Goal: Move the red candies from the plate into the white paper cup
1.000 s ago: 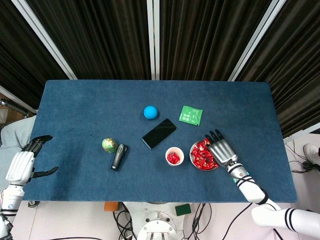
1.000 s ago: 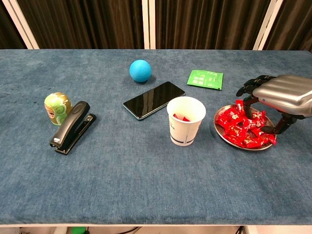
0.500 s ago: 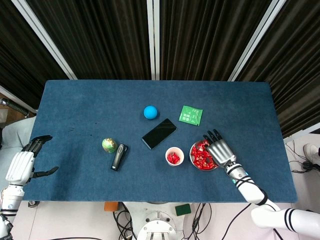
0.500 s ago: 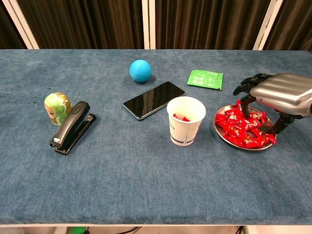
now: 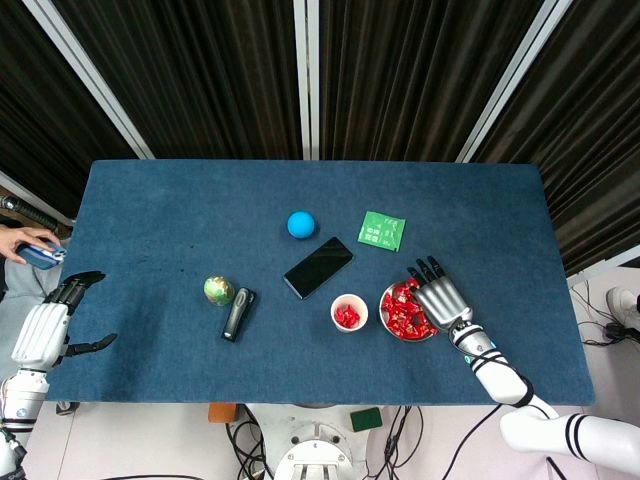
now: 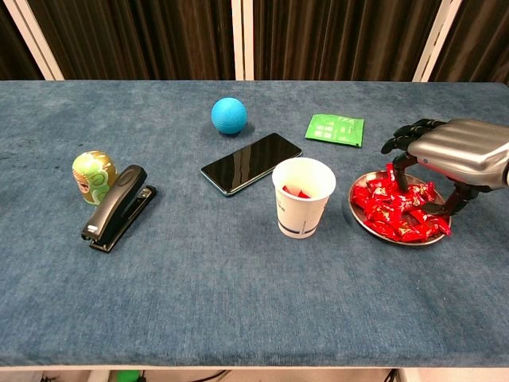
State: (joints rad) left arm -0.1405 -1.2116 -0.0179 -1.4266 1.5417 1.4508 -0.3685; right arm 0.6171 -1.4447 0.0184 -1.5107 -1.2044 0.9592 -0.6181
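R robot hand [image 6: 453, 155] in red candies [image 6: 398, 208], plate [image 6: 357, 213]

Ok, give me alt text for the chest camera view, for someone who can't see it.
The robot's right hand reaches, fingers curled down, into a plate of red candies, beside a white paper cup with a few candies inside. Elsewhere on the blue table lie a black phone, blue ball, green packet, stapler and a green egg-shaped toy.
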